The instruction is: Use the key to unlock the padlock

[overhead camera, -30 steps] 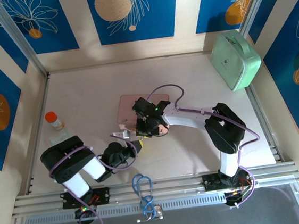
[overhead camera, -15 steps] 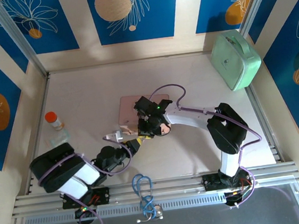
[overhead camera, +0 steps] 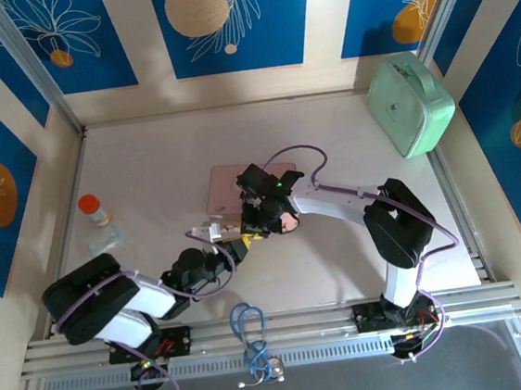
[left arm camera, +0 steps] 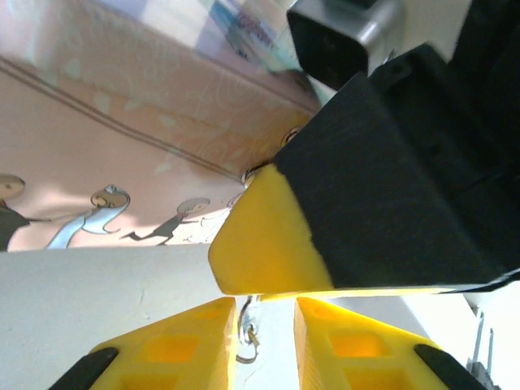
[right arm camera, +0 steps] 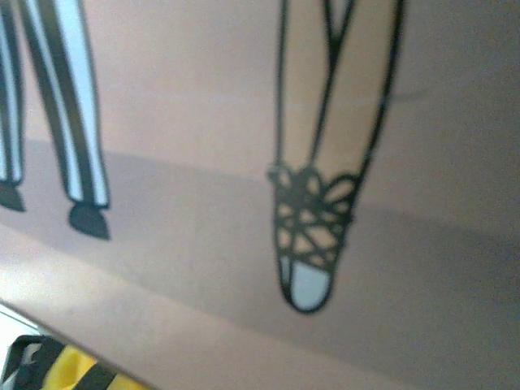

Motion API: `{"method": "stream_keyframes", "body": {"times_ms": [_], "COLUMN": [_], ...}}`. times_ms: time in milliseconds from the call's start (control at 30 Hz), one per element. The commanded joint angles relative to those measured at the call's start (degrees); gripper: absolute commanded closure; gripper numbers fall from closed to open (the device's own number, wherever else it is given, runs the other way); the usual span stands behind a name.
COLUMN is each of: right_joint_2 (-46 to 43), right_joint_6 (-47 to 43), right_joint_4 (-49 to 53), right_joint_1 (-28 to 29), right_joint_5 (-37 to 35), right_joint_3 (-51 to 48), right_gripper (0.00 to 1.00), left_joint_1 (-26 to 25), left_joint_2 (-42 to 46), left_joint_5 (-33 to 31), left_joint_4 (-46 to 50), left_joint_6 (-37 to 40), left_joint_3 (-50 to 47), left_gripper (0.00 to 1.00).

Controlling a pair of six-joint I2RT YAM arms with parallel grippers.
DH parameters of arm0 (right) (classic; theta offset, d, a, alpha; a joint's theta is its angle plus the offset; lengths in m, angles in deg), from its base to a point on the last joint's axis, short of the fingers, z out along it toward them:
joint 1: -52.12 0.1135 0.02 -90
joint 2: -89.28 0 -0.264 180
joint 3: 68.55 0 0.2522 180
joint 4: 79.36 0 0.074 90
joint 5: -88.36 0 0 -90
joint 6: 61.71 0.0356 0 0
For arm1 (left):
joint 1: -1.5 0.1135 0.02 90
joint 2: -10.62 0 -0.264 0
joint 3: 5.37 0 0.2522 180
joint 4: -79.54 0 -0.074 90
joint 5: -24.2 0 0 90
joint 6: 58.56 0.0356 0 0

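Note:
The pink picture tin (overhead camera: pixel 227 187) lies mid-table, and its cartoon lid (left arm camera: pixel 97 162) shows close up in the left wrist view. My right gripper (overhead camera: pixel 263 219) reaches down at the tin's near edge; it is most likely gripping the tin. One of its yellow fingers (left arm camera: pixel 268 244) hangs right above my left gripper (left arm camera: pixel 266 313). My left gripper (overhead camera: pixel 237 240) is a little above the table, with a gap between its fingers. A thin silvery wire loop with a brassy bit (left arm camera: pixel 248 333) sits in that gap against the left finger. I cannot tell if it is the key. The padlock is hidden.
An orange-capped bottle (overhead camera: pixel 94 210) stands at the left above a clear item (overhead camera: pixel 105 237). A mint-green case (overhead camera: pixel 409 105) leans at the back right. A blue cable loop (overhead camera: pixel 248 327) hangs over the front rail between the arm bases. Aluminium rails edge the table.
My left gripper has risen a little beside the right gripper at the tin's near edge, and its arm has swung leftward. The right arm barely shifted.

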Motion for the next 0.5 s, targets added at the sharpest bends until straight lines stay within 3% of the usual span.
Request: {"method": "stream_keyframes", "body": {"times_ms": [0,167,467], "right_joint_2": [-0.6,1.2,0.8], "right_joint_6": [4.0,2.3,0.7], "right_joint_4": [1.9,3.3,7.7], "right_joint_1": [-0.9,-1.7,-2.2], "right_joint_5": [11.7,15.5,14.5], "right_joint_3": [-2.1,-0.6,0.4], "right_gripper": [1.00,1.00,1.00], "left_joint_1": [-0.5,-0.4,-0.4], "left_joint_2": [-4.1,-7.7,-5.8], "left_joint_5": [1.4,2.4,1.4], "left_joint_4": [-7.3,-10.8,-10.8], "left_joint_6": [1.2,2.1,3.9], "left_joint_3": [0.2,0.7,0.8], "left_gripper": [0.74,0.71,0.71]}}
